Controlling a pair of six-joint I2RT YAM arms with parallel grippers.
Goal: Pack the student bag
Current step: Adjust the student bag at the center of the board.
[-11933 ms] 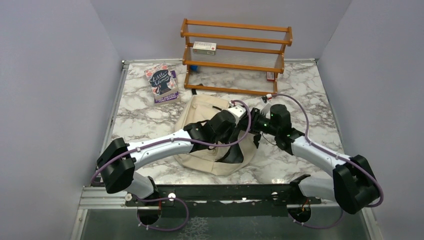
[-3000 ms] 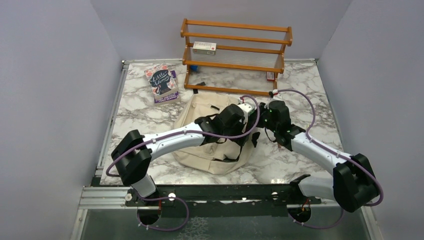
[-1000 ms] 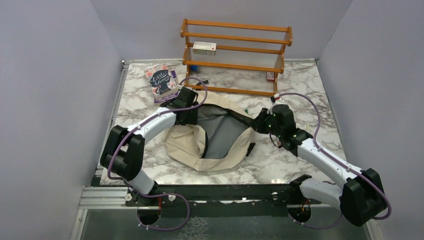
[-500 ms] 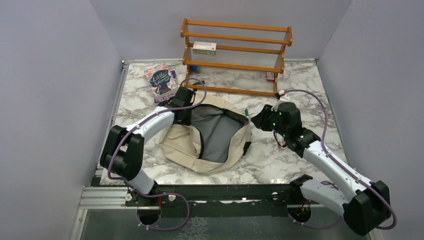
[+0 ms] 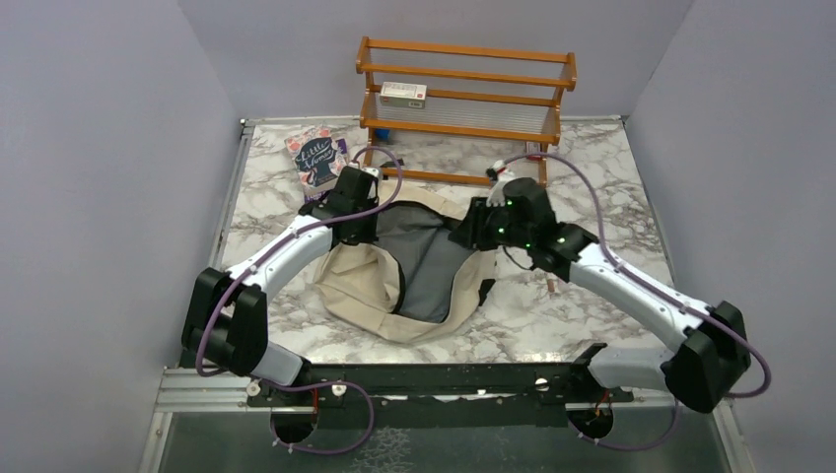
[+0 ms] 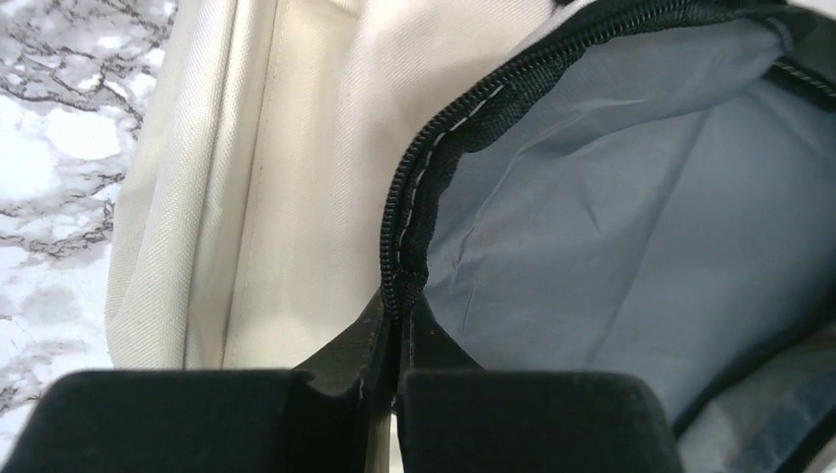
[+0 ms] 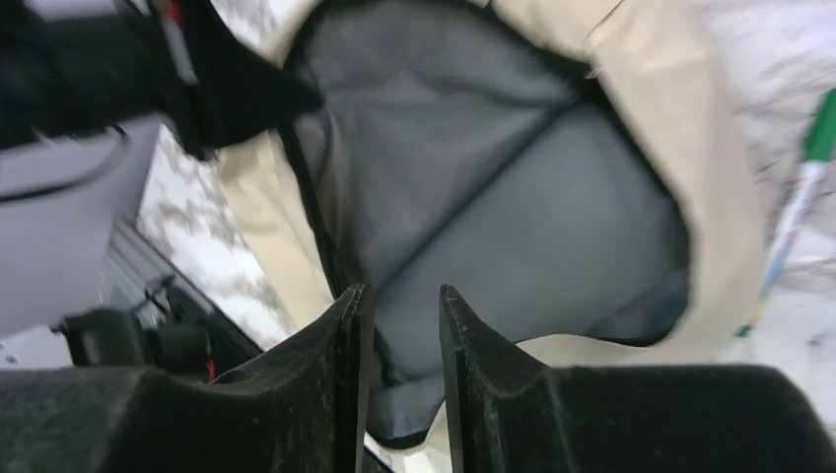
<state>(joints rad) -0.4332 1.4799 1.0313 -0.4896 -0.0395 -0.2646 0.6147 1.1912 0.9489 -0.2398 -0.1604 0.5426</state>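
Diffuse overhead light, soft shadows; sharpness varies by view.
Top view: sharp; white-and-grey marble tabletop (image 5: pixel 611 168) bright. Left wrist view: cream canvas backpack (image 6: pixel 246 197) in focus at centre, foreground at 6 o'clock soft. Right wrist view: motion blur throughout, strongest at 9 o'clock.

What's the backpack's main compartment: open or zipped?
Open. The student bag gapes, its grey lining exposed from above; the left gripper pinches its zipper edge.
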